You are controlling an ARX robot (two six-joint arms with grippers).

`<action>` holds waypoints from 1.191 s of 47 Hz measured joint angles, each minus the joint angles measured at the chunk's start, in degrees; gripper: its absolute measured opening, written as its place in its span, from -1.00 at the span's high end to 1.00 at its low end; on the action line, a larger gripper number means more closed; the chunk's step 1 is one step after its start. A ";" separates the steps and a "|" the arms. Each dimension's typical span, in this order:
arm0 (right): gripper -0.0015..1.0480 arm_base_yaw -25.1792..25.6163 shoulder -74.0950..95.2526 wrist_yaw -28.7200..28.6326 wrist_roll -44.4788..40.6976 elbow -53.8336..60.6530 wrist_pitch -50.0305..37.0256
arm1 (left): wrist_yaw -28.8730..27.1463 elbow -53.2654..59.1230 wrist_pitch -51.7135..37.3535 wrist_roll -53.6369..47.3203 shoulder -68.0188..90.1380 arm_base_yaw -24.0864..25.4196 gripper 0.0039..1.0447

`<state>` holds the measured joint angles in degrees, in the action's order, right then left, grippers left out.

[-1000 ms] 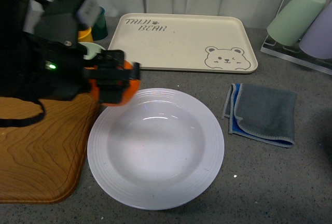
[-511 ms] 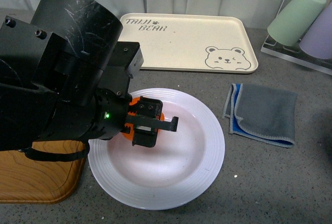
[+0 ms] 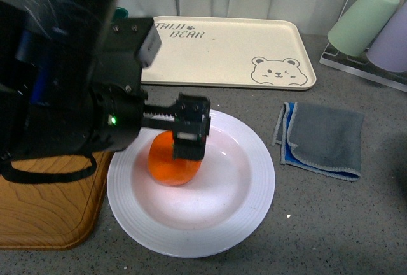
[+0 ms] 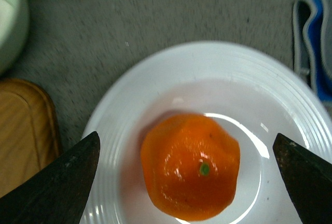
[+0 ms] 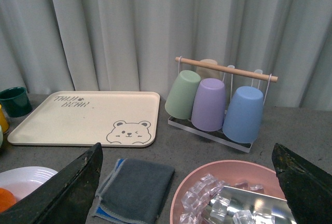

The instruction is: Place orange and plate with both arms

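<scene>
- Orange (image 3: 168, 168): lies in the well of the plate (image 3: 191, 243), left of its centre, green stem dimple facing up.
- Plate: stands on the grey table (image 3: 343, 224), just beside a wooden board (image 3: 44, 192) and in front of the cream bear tray (image 3: 222, 52).
- Left gripper (image 4: 187, 180): hangs over the orange, spread wide, one finger on either side; clear of the fruit in the wrist view, gripping nothing.
- Right gripper (image 5: 187, 190): out of the front view; spread wide and empty, near a pink bowl (image 5: 244, 164) holding ice cubes.
- Grey cloth (image 3: 324, 138): lies folded to the right of the plate, apart from it.
</scene>
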<state>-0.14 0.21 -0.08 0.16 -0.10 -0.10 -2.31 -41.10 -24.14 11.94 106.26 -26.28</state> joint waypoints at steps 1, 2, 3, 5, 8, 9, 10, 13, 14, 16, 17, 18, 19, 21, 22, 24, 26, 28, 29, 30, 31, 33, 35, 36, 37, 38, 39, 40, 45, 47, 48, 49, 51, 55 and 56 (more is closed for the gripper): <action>-0.82 0.00 0.00 0.00 0.00 0.00 0.00 | -0.15 0.00 -0.31 0.11 -0.48 0.07 -0.88; -0.82 0.00 0.00 0.00 0.00 0.00 0.00 | -2.01 0.37 -2.40 -0.24 -0.63 0.00 -0.86; -0.82 0.00 0.00 0.00 0.00 0.00 0.00 | -4.39 1.25 -5.95 -1.03 -0.46 -0.09 -0.80; -0.82 0.00 0.00 0.00 0.00 0.00 0.00 | -7.19 2.99 -12.85 -2.29 0.50 0.04 -0.69; -0.82 0.00 0.00 -0.04 0.00 0.00 0.00 | -13.40 7.13 -23.10 -4.83 1.79 0.68 -0.50; -0.82 0.00 0.00 -0.04 0.00 0.00 0.00 | -14.64 8.98 -26.43 -5.81 1.97 1.01 -0.43; -0.82 0.00 0.00 -0.02 0.00 0.00 0.00 | -15.78 10.80 -29.33 -6.54 1.99 1.42 -0.37; -0.82 0.00 0.00 0.02 0.00 0.00 0.00 | -17.86 15.12 -37.46 -8.46 1.22 3.17 -0.16; -0.82 0.00 0.02 0.02 0.00 0.00 0.00 | -17.88 16.28 -39.87 -9.03 0.57 3.78 -0.10; -0.82 0.00 0.00 0.04 0.00 0.00 0.00 | -17.35 19.52 -46.01 -9.75 -2.27 5.60 0.10; -0.82 0.00 0.00 0.02 0.00 0.00 0.00 | -17.03 20.55 -47.93 -9.86 -3.43 6.16 0.17; -0.82 0.00 0.00 0.00 0.00 0.00 0.00 | -16.28 22.08 -50.36 -10.25 -5.16 6.95 0.28; -0.82 0.00 0.00 -0.02 0.00 0.00 0.00 | -15.74 23.26 -52.02 -10.34 -6.45 7.56 0.35; -0.82 0.00 0.00 -0.02 0.00 0.00 0.00 | -13.77 26.60 -54.95 -10.69 -10.25 9.31 0.57; -0.82 0.00 0.00 -0.02 0.00 0.00 0.00 | -13.00 27.76 -55.10 -10.78 -11.65 10.01 0.64; -0.82 0.00 0.00 0.00 0.00 0.00 0.00 | -11.65 31.15 -54.27 -10.93 -16.33 11.91 0.85; -0.82 0.00 0.00 0.02 0.00 0.00 0.00 | -10.73 33.05 -52.76 -11.10 -19.91 13.20 0.93; -0.82 0.00 0.00 0.00 0.00 0.00 0.00 | -9.49 34.49 -51.01 -11.19 -23.26 14.16 0.93; -0.82 0.00 0.00 0.00 0.00 0.00 0.00 | -9.14 34.97 -50.29 -11.28 -24.52 14.49 0.93; -0.82 0.00 0.00 0.00 0.00 0.00 0.00 | -8.59 35.41 -49.55 -11.30 -25.77 14.82 0.93; -0.82 0.00 0.00 0.00 0.00 0.00 0.00 | -8.07 35.82 -48.74 -11.34 -26.97 15.17 0.93; -0.82 0.00 0.00 0.00 0.00 0.00 0.00 | -7.74 36.37 -47.47 -11.39 -28.74 15.67 0.93; -0.82 0.00 0.00 0.00 0.00 0.00 0.00 | -6.93 37.27 -45.24 -11.45 -31.71 16.61 0.93; -0.82 0.00 0.00 0.00 0.00 0.00 0.00 | -6.67 37.62 -44.37 -11.45 -32.92 16.96 0.93; -0.82 0.00 0.00 0.00 0.00 0.00 0.00 | -6.56 37.77 -43.93 -11.45 -33.53 17.14 0.93; -0.82 0.00 0.00 0.00 0.00 0.00 0.00 | -6.34 38.07 -43.04 -11.45 -34.80 17.49 0.93; -0.82 0.00 0.00 0.00 0.00 0.00 0.00 | -6.08 38.38 -42.07 -11.45 -36.04 17.79 0.93; -0.82 0.00 0.00 0.00 0.00 0.00 0.00 | -5.79 38.66 -41.11 -11.45 -37.33 18.10 0.93; -0.82 0.00 0.00 0.00 0.00 0.00 0.00 | -3.93 39.91 -34.62 -11.50 -45.24 19.69 0.93; -0.82 0.00 0.00 0.00 0.00 0.00 0.00 | -3.58 39.76 -31.67 -11.50 -47.74 20.02 0.93; -0.82 0.00 0.00 0.00 0.00 0.00 0.00 | -3.48 39.74 -29.35 -11.50 -49.59 20.26 0.93; -0.82 0.00 0.00 0.00 0.00 0.00 0.00 | -3.28 39.74 -27.19 -11.50 -51.60 20.46 0.93; -0.82 0.00 0.00 0.00 0.00 0.00 0.00 | -3.06 39.74 -25.00 -11.50 -54.23 20.72 0.93; -0.82 0.00 0.00 0.00 0.00 0.00 0.00 | 0.98 39.82 -20.57 -11.54 -59.19 23.41 0.93; -0.82 0.00 0.00 -0.02 0.00 0.00 0.00 | 1.38 39.85 -19.65 -11.54 -60.33 24.26 0.93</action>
<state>-0.14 0.21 -0.10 0.16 -0.10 -0.10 -0.93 -1.26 -43.79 0.40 45.93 -2.02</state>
